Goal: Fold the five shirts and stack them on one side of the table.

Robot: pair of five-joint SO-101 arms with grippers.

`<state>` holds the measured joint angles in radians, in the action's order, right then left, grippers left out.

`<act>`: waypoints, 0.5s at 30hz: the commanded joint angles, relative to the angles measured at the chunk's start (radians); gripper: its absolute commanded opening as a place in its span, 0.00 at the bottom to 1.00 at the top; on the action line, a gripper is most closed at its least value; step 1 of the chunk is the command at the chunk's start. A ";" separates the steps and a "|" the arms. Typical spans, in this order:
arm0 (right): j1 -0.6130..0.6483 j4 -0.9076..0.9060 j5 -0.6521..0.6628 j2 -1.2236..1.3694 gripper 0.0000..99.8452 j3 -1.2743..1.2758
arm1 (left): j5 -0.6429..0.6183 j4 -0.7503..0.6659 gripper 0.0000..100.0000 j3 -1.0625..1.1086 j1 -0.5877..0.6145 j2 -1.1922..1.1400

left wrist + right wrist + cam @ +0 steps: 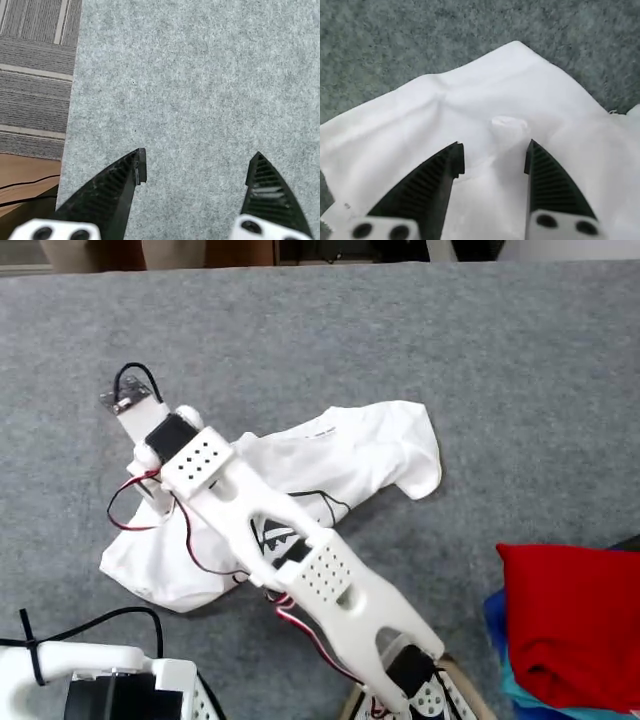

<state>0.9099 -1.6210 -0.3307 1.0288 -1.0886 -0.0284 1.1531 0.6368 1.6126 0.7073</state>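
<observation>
White shirt (345,450), crumpled and unfolded, left of centre on the grey table (420,330), with one sleeve flung toward the right.

Right arm (300,560) laid slantwise across it from the near edge. Covers the shirt's middle in the high view, with a bit of dark print glimpsed through a cut-out in the arm. Red and black wires (125,515) looped beside the arm, over cloth and table alike.

Right gripper (492,152) above the shirt's left part, fingers (432,187) spread, nothing pinched. A small raised pucker of cloth (507,125) just beyond the tips. Cannot tell whether the tips touch the fabric.

Left arm (110,680) low at the near left corner, apart from the shirt. Left gripper (199,155) spread wide too, holding nothing, above bare table close to its edge. Striped floor (35,65) past that edge.

Stack of folded shirts (570,660) at the table's right edge, well apart from the white shirt and clear of both arms. Red shirt (575,610) on top, with a blue edge (491,612) and a teal edge (512,688) showing beneath it.
</observation>
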 commanded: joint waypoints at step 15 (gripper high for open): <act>-0.062 0.054 0.052 0.061 0.11 -0.056 | 0.008 -0.014 0.32 -0.015 0.000 0.012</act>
<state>0.8638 -1.5858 -0.2908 1.0948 -1.0886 -0.0253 1.1531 0.6368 1.6126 0.7073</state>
